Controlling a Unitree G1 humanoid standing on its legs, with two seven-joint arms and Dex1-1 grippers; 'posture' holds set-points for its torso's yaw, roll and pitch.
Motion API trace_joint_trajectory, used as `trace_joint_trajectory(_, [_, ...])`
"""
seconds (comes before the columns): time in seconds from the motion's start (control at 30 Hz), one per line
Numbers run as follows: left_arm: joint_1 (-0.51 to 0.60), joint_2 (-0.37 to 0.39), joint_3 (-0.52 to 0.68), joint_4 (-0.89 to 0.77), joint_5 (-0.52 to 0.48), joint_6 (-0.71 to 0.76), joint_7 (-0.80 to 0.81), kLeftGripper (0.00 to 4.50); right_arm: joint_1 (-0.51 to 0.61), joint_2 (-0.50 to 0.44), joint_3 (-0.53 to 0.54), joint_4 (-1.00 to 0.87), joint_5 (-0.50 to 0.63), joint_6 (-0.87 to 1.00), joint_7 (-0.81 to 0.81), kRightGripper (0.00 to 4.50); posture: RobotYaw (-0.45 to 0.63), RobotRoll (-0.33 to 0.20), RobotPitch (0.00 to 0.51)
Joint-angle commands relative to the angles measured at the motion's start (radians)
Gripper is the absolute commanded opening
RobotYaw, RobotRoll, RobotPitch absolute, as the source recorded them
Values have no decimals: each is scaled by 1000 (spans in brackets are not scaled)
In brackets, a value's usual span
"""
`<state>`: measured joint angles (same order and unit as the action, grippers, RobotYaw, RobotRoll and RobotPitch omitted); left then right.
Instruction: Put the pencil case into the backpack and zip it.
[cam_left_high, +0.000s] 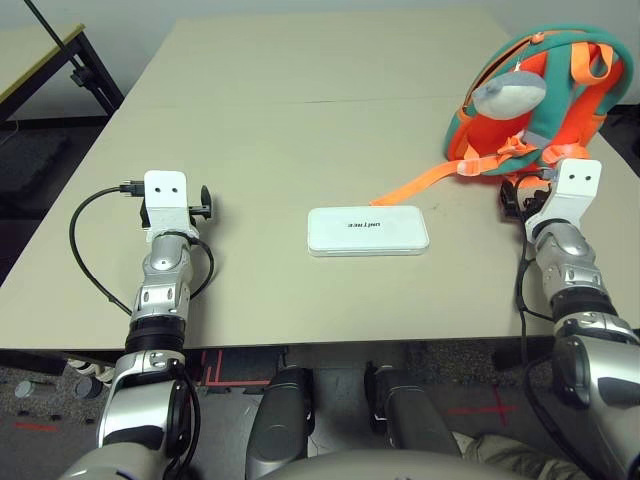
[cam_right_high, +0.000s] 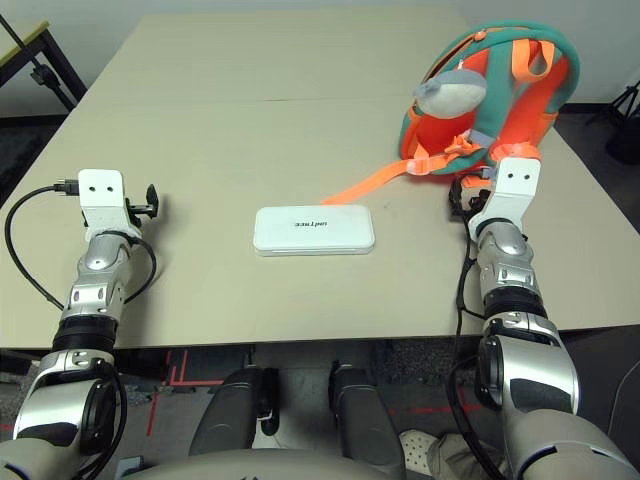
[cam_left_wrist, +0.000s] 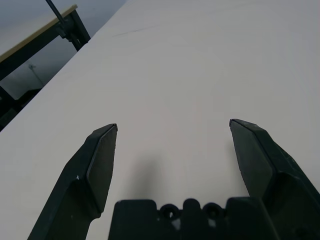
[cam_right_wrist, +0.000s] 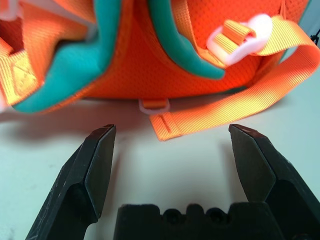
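Observation:
The white pencil case lies flat in the middle of the table, dark lettering on its lid. At the far right stands the teal and orange backpack, its grey plush shark on the front and one orange strap trailing toward the case. My right gripper is open just short of the backpack's bottom edge, holding nothing. Well left of the case, my left gripper is open over bare table.
The beige table runs far back, with a seam across its middle. Another table's edge and black legs stand off the far left corner. A black cable loops by my left wrist.

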<state>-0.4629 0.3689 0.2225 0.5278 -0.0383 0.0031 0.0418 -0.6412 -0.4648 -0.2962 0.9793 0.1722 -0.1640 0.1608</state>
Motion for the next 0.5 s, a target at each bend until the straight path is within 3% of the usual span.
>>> trace_joint_trajectory(0.03, [-23,5,10,21,2,0,8,4500,13,-19,-11,-8,0,-3,1,4458,148,0,132])
trace_joint_trajectory(0.1, [-31,3,14,8,-16,2,-12,4500,20,-21,-12,-37,11,2,26,4458,147,0,134])
trace_joint_trajectory(0.2, [-56,4,15,-22,-80,16,-120,4500,67,-27,3,-139,28,35,101,3948,148,0,133])
trace_joint_trajectory(0.37, [-88,41,-12,-112,-209,111,-395,4500,193,-69,55,-435,36,162,247,2049,142,0,126])
trace_joint_trajectory(0.5, [-71,87,-70,-250,-353,306,-675,4500,271,-137,105,-645,47,323,372,488,129,0,118])
